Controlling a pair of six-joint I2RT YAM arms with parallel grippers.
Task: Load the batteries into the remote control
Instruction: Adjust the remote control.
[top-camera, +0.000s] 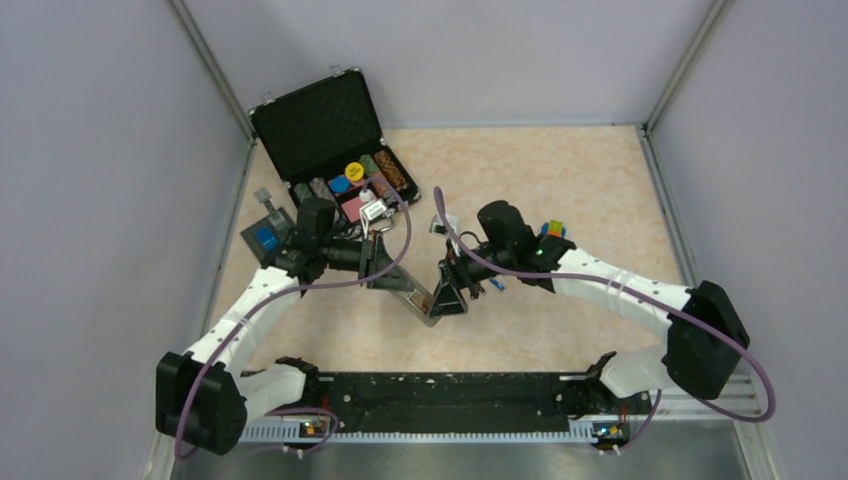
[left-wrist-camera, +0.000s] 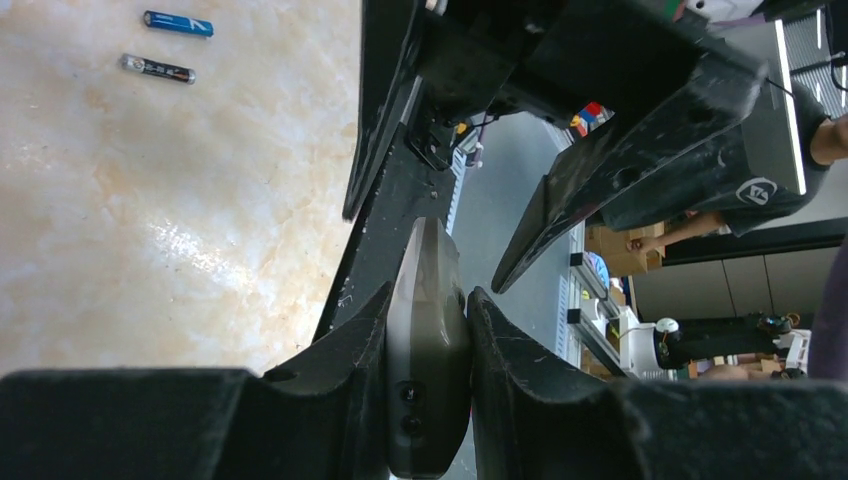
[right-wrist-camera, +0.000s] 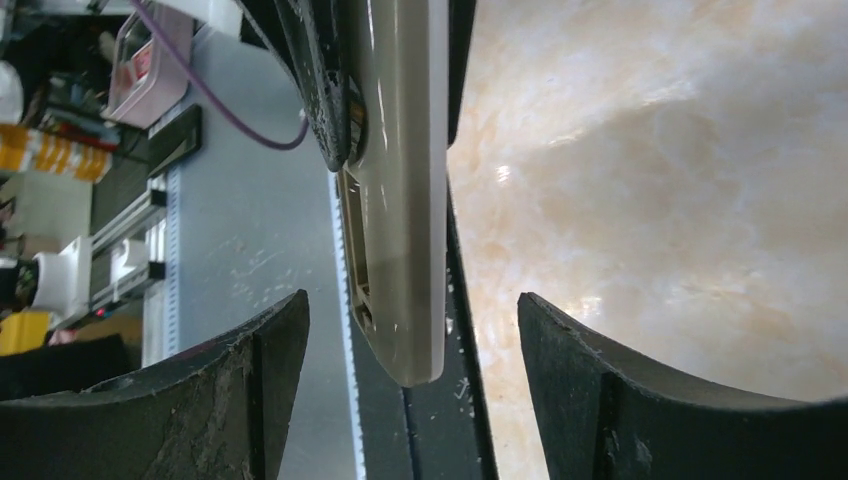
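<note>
The left hand (left-wrist-camera: 430, 300) clamped the remote (left-wrist-camera: 428, 400); the right hand (right-wrist-camera: 412, 305) gaped open around its end, holding nothing. Both batteries (left-wrist-camera: 158, 68) lay near the middle of the tabletop (left-wrist-camera: 150, 220), none loaded yet.

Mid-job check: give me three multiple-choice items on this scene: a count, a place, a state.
1. Grippers clamping the remote control: A none; B one; C both.
2. The blue battery and dark grey battery lie: A on the table; B inside the remote control; C in the case.
3. The right gripper is: A shut on a battery; B shut on the remote control; C open.
Key: 1 B, only the left gripper pinches it. 2 A, both rest on the table. 3 C, its fingers stand apart, clear of the remote control.
</note>
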